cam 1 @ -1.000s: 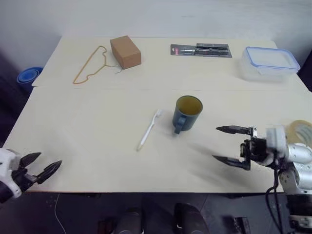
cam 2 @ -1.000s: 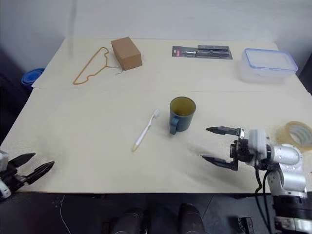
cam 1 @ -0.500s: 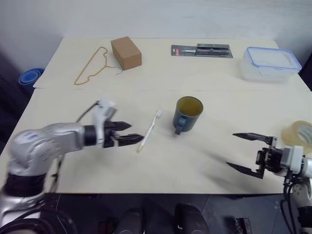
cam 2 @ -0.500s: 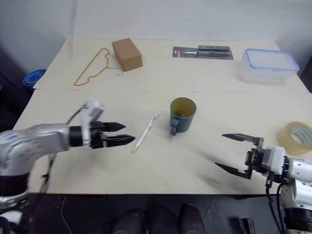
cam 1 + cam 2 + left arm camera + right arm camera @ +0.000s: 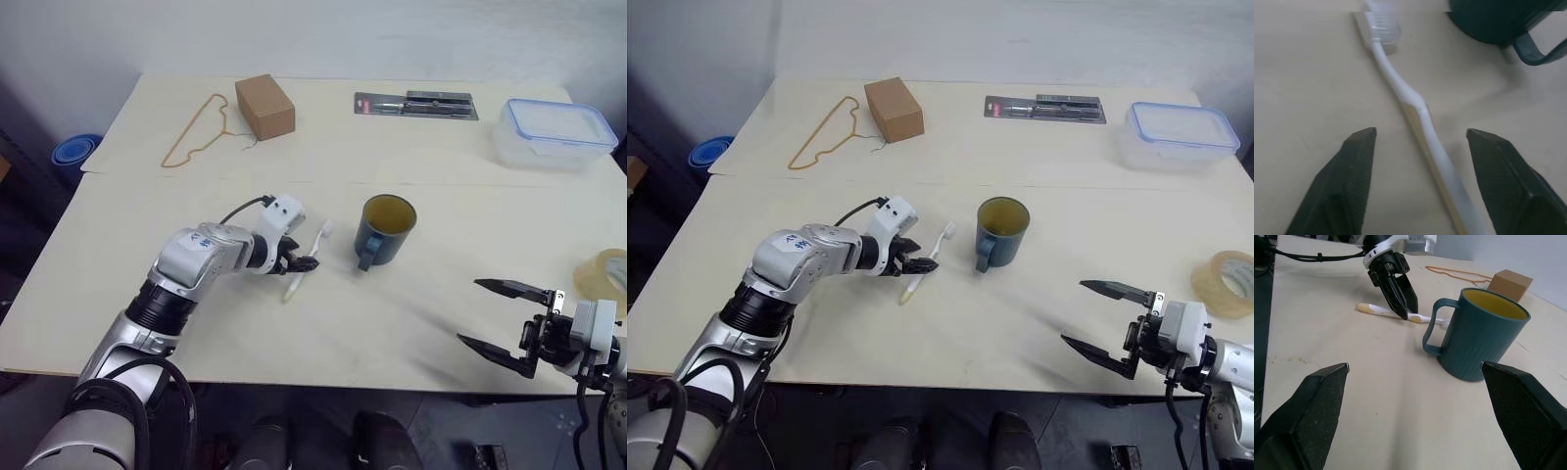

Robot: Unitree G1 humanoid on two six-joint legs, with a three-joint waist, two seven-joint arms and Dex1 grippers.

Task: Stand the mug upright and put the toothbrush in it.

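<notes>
The dark teal mug [image 5: 385,227] stands upright mid-table, yellowish inside, handle toward me. Just left of it the white toothbrush [image 5: 307,259] lies flat, its head pointing toward the far side. My left gripper [image 5: 310,262] is down at the toothbrush's middle. In the left wrist view the handle [image 5: 1422,132] runs between its two fingers [image 5: 1359,161], which stand apart on either side without touching it. My right gripper [image 5: 470,311] hovers open and empty near the table's front right, well clear of the mug [image 5: 1484,335].
Along the far side sit a brown box [image 5: 265,106], a wire hanger [image 5: 196,132], a packaged tool [image 5: 416,104] and a lidded plastic container [image 5: 556,132]. A tape roll [image 5: 607,274] lies at the right edge. A blue bowl [image 5: 73,150] sits off the table's left.
My left arm has swung in from the near left corner to the toothbrush, and its fingers have narrowed around the handle. The right gripper has drawn back toward the front right edge.
</notes>
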